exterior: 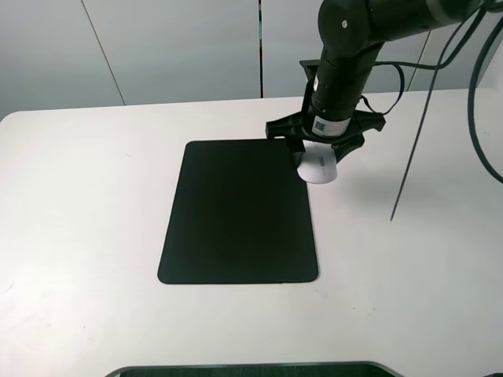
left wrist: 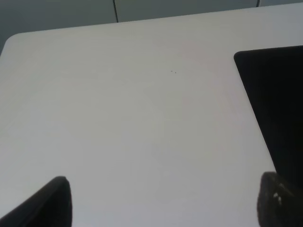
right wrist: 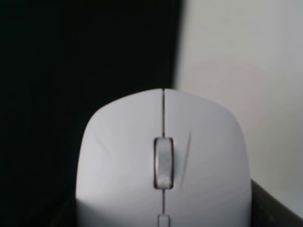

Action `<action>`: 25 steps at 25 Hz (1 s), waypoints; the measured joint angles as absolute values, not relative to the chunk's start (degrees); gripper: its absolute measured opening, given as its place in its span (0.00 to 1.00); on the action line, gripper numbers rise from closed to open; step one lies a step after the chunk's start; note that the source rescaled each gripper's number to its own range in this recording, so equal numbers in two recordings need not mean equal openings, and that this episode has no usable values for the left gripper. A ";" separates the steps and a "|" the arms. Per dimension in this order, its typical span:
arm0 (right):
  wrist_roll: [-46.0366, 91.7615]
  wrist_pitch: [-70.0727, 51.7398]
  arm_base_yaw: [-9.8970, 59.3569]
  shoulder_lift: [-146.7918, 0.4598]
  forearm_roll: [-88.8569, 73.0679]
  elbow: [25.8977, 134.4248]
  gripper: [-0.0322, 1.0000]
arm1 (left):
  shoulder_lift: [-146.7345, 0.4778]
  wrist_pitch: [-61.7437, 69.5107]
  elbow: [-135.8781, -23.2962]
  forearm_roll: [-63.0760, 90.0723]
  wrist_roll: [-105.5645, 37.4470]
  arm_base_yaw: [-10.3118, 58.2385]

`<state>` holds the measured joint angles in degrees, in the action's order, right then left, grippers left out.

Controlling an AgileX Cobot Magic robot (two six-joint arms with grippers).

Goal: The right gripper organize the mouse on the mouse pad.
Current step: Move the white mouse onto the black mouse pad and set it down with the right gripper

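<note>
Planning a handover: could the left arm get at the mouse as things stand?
Probably not. The right gripper sits directly over the mouse at the mouse pad edge, covering it from above. The left gripper view shows no mouse.

White matte table (exterior: pixel 86 236) with a rounded far-left corner, backed by pale grey wall panels (exterior: pixel 173 47) split by thin seams and one dark vertical gap (exterior: pixel 260 47); light even and diffuse, shadows soft.
</note>
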<state>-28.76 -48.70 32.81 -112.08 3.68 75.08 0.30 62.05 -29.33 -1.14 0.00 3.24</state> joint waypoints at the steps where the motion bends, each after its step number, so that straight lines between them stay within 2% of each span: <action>1: -29.24 -48.70 33.67 -112.30 3.81 75.72 0.04 | 0.30 62.05 -29.33 -1.14 0.00 3.24; 16: -35.87 -47.91 44.18 -122.32 4.78 85.09 0.04 | 0.30 62.05 -29.33 -1.14 0.00 3.24; 25: -40.97 -45.04 44.95 -126.75 6.13 87.66 0.04 | 0.30 62.05 -29.33 -1.14 0.00 3.24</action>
<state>-40.97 -45.04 44.95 -126.75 6.13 87.66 0.30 62.05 -29.33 -1.14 0.00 3.24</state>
